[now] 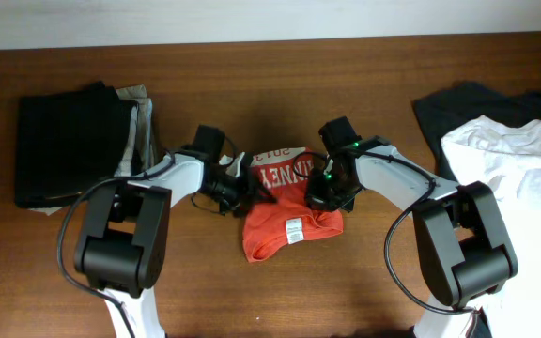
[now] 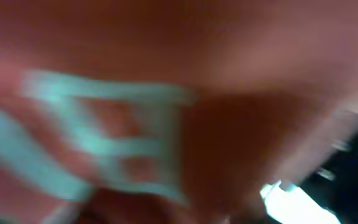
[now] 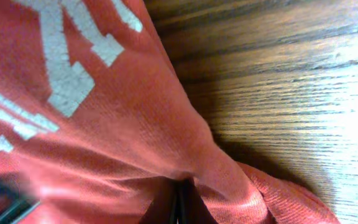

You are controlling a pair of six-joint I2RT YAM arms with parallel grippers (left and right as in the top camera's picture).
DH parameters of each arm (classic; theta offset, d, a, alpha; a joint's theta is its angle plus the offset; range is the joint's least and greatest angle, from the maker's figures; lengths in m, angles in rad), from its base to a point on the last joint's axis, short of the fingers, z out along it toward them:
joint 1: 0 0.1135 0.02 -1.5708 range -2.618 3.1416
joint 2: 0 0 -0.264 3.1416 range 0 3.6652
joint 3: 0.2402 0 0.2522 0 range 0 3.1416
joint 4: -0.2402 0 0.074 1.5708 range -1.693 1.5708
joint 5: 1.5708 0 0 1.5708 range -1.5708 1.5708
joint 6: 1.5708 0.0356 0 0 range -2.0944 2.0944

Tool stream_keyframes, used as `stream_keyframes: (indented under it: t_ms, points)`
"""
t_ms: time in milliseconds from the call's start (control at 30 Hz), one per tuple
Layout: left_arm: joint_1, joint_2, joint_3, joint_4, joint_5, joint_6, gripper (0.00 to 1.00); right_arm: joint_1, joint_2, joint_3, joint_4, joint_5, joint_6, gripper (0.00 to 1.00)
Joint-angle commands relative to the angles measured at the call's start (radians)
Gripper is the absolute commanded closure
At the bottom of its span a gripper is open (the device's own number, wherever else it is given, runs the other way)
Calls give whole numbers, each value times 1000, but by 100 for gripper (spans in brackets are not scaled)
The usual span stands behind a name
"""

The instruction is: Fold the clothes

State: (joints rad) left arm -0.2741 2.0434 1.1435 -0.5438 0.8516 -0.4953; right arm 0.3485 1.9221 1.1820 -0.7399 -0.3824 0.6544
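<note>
While the bunched orange-red cotton T-shirt (image 1: 285, 225) lay mid-frame on the grained wooden worktop (image 1: 346, 282), I could not tell whether the left claw (image 1: 240, 194) or the right claw (image 1: 327, 194) gripped it.

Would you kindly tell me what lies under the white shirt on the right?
A dark grey garment pokes out beneath the white shirt; how far it extends underneath is hidden.
</note>
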Motion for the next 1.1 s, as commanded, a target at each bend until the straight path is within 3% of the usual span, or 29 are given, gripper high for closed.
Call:
stream_keyframes:
  t_ms: [0, 67, 167, 300, 433, 533, 600, 667, 900, 933, 1067]
  points:
    - [-2, 39, -20, 1, -63, 7, 99, -3, 17, -2, -41, 24, 9, 96]
    - [28, 27, 18, -69, -89, 108, 100, -40, -47, 18, -100, 23, -13, 96]
    - [125, -83, 197, -303, -142, 285, 100, -105, -256, 78, -151, 21, -100, 96]
    - [348, -164, 503, -378, -142, 314, 100, -122, -393, 81, -145, 27, -100, 95]
    - [531, -164, 654, -309, -146, 291, 99, -121, -392, 80, -154, 28, -99, 95]
    - [660, -156, 668, -249, -348, 158, 100, -120, -392, 80, -171, 28, -100, 95]
    - [703, -129, 666, -248, -492, -1, 100, -120, -392, 80, -185, 28, -100, 95]
    - [723, -81, 663, -234, -558, -76, 100, -120, -392, 80, -200, 28, -100, 95]
    - [746, 47, 654, -372, -614, -80, 100, -120, -392, 80, -256, 28, -114, 96]
    - [759, 39, 655, -407, -605, -80, 98, -120, -392, 80, -256, 28, -124, 96]
    - [846, -64, 656, -496, -441, -22, 39, -120, -392, 80, -256, 28, -127, 95]
